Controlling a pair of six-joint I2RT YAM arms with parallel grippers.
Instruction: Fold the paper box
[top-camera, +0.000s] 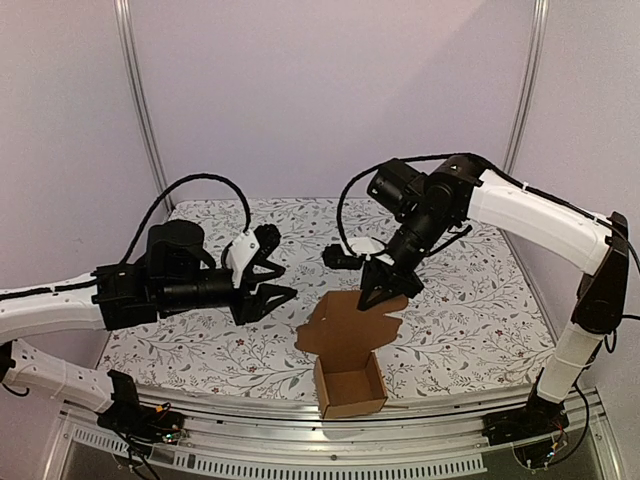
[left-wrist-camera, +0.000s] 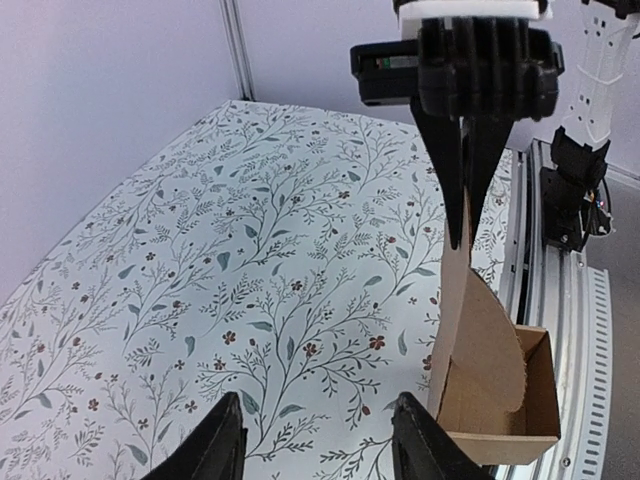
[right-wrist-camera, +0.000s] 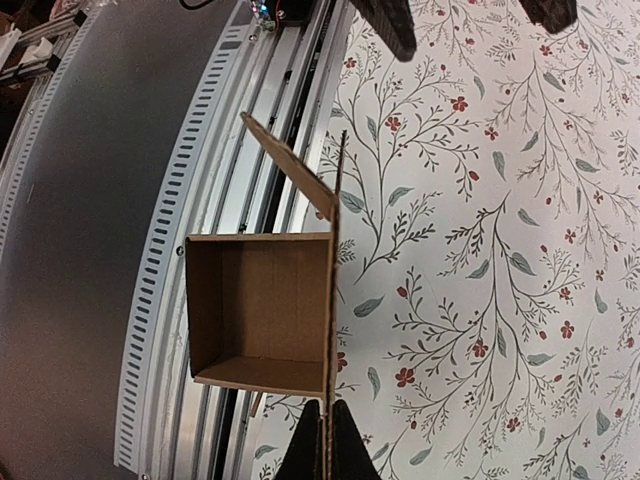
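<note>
- Currently the paper box (top-camera: 350, 388) sits at 6 o'clock on the table (top-camera: 470, 320), hard against the near edge and just in front of the aluminium rail (top-camera: 450, 418).
- Its tray (right-wrist-camera: 260, 300) is squared up and open at the top; the brown interior shows bare cardboard.
- The lid panel (top-camera: 345, 325) rises from the tray's far wall, at 12 o'clock of the tray, standing roughly upright (the left wrist view shows it nearly edge-on, with a slight lean).
- A rounded tuck flap (left-wrist-camera: 490, 340) on the lid curves over the tray opening.
- One side flap (right-wrist-camera: 290, 170) sticks out at an angle from the lid panel's edge, unfolded.
- Right gripper (top-camera: 378, 298): pointing down, closed tight on the top edge of the lid panel, at about 1 o'clock of the tray. The right wrist view shows both fingers pressed flat against the thin card, one on each face.
- Left gripper (top-camera: 290, 281): jaws half open, nothing between them, clear of the cardboard. It hangs above the table at about 10 o'clock of the tray, pointing towards the lid panel.
- In the left wrist view its fingertips (left-wrist-camera: 215, 445) frame only floral cloth; the box lies further on, towards 3 o'clock.
</note>
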